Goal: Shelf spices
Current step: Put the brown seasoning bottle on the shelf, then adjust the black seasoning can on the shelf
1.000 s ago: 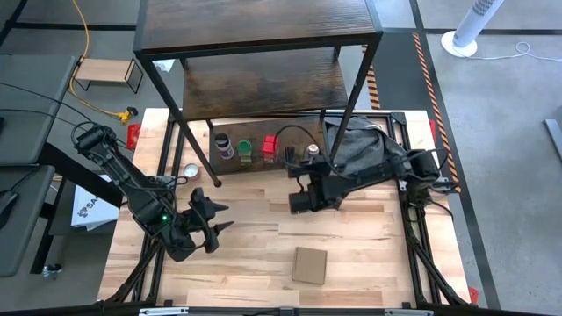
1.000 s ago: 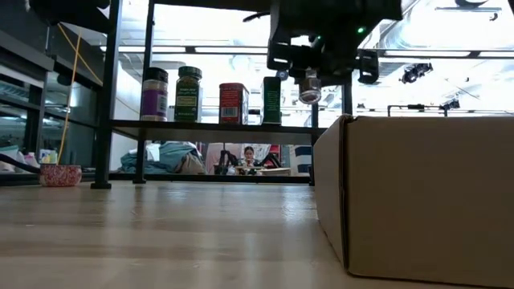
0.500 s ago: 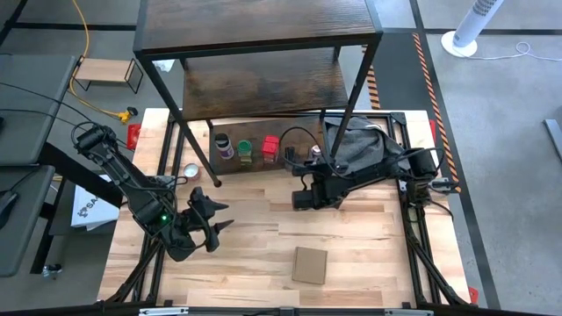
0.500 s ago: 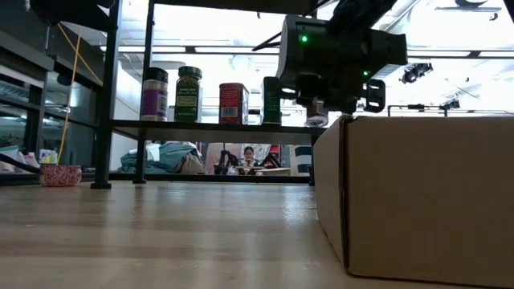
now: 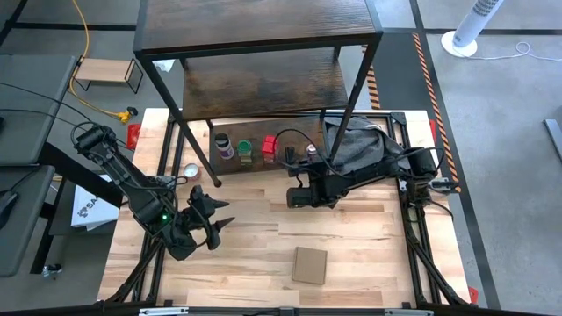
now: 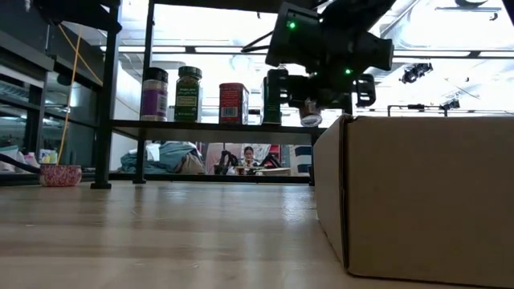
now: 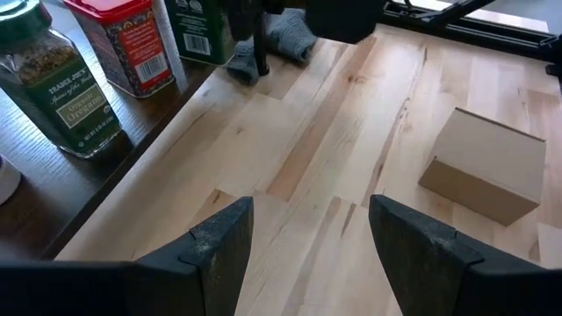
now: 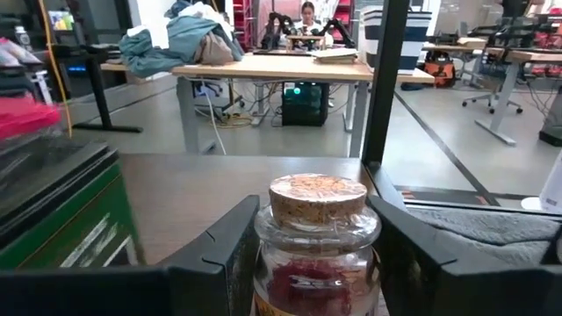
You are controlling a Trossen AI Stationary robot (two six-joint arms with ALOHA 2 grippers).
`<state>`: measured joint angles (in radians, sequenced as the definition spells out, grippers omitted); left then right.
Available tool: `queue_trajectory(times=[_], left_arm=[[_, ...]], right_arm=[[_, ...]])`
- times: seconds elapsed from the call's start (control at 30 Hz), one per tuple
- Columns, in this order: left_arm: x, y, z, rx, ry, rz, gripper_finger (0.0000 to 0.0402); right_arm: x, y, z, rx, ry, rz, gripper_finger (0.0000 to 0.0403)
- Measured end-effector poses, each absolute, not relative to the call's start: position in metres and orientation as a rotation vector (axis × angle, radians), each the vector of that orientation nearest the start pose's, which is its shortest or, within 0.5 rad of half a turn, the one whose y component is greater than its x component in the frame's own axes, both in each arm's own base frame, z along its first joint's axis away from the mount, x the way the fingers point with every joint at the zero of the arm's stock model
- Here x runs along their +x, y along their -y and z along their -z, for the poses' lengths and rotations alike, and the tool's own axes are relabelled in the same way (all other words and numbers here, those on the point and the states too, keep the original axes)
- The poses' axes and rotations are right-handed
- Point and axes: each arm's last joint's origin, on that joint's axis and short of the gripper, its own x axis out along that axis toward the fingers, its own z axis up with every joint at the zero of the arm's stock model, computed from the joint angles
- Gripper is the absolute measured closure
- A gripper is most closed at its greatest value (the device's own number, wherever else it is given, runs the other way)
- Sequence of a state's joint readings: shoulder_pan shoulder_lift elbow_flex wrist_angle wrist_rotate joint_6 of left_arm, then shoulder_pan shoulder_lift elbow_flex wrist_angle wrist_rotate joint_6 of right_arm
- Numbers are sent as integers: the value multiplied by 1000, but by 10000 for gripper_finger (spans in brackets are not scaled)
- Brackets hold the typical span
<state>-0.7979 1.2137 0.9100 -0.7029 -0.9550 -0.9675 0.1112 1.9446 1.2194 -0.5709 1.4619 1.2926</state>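
Right gripper (image 8: 316,263) clamps a cork-stoppered glass jar (image 8: 317,250) by its sides over the shelf (image 5: 250,167)'s lowest board, right of four spices; light, smooth, likely fragile; left gripper (image 5: 217,219) waits parted.

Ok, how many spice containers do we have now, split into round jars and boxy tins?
Jars: 3 (purple-labelled jar, green-lidded jar, cork-topped jar in the right gripper)
Tins: 2 (red tin, dark green tin)
Total: 5
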Motion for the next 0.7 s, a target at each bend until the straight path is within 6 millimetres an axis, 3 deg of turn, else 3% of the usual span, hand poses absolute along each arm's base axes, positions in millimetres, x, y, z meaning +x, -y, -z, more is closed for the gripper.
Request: queue_trajectory(times=[0.2, 0.43, 0.7], left_arm=[[174, 145, -263, -176, -491, -417, 180], [174, 145, -263, -177, -492, -416, 180], [174, 145, -263, -177, -492, -416, 180]], right_arm=[[360, -12, -164, 85, -76, 1428, 230], [361, -11, -164, 91, -69, 1430, 107], [361, -11, -164, 46, -109, 1427, 95]])
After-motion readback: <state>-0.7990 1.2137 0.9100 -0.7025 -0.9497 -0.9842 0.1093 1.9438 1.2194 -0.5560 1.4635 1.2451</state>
